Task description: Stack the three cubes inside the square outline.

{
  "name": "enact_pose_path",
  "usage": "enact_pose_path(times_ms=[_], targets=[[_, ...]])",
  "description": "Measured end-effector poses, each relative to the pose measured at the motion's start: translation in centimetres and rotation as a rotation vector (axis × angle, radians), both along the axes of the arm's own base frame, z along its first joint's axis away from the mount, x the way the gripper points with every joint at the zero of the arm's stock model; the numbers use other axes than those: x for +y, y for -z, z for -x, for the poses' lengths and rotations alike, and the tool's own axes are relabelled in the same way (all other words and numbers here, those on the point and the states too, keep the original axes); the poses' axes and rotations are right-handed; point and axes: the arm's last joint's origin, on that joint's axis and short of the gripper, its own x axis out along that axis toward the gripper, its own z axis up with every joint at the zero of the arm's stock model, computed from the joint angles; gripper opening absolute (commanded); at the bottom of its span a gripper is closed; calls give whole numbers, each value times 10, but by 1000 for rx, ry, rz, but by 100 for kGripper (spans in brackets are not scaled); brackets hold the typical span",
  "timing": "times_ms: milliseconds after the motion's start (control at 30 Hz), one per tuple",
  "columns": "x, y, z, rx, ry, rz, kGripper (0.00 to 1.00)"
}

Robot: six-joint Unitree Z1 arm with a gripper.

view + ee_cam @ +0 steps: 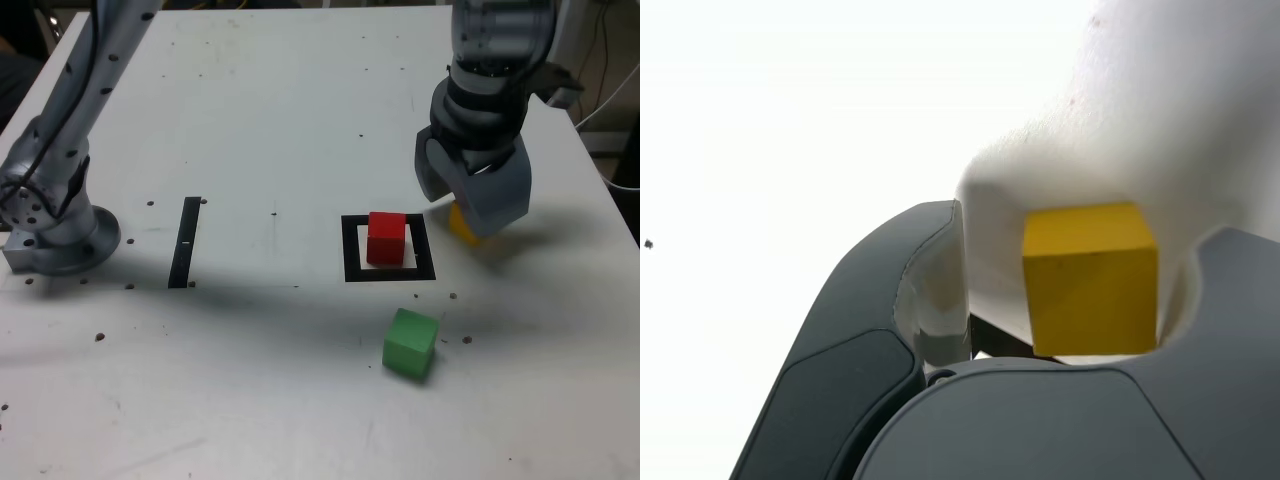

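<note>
Between my gripper's [1040, 300] dark grey jaws sits the small matte yellow cube [1092, 278], and the wrist view shows it pressed close against one jaw while a clear gap separates it from the other, so the jaws stand partly open around it and I cannot tell whether they have a hold on it. From the exterior view I see only a sliver of that yellow cube [461, 225] beneath the gripper [468, 195], resting on the white tabletop [280, 120] just beyond the exterior view's right edge of the thick black square outline [389, 272]. Being a cube it has no long axis; in the wrist view one flat face looks toward the camera with its edges slightly tilted. Inside the outline's white centre I see the small matte red cube [386, 238], sitting square to the frame. Nearer the camera and a little to the exterior view's right of the outline lies the small matte green cube [410, 343], turned at an angle and apart from the frame. My arm comes down steeply from the top of the exterior view, wrist and gripper pointing down at the table. A narrow black strip [185, 242] lies well off to the exterior view's left, near the grey base of the arm [55, 235].
</note>
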Motion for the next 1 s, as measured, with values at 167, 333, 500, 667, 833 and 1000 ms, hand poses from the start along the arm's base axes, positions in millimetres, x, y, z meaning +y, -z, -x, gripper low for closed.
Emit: enact_pose_path(times_ms=[167, 333, 500, 667, 833, 1000], targets=[[-1, 0, -2, -23, -8, 17, 41], [-3, 2, -5, -45, -6, 57, 26], [-5, 4, -6, -55, -4, 94, 15], [-5, 5, -6, -56, -4, 110, 11], [-5, 4, -5, -49, -5, 109, 5], [-4, 2, -4, -50, -26, 108, 1]])
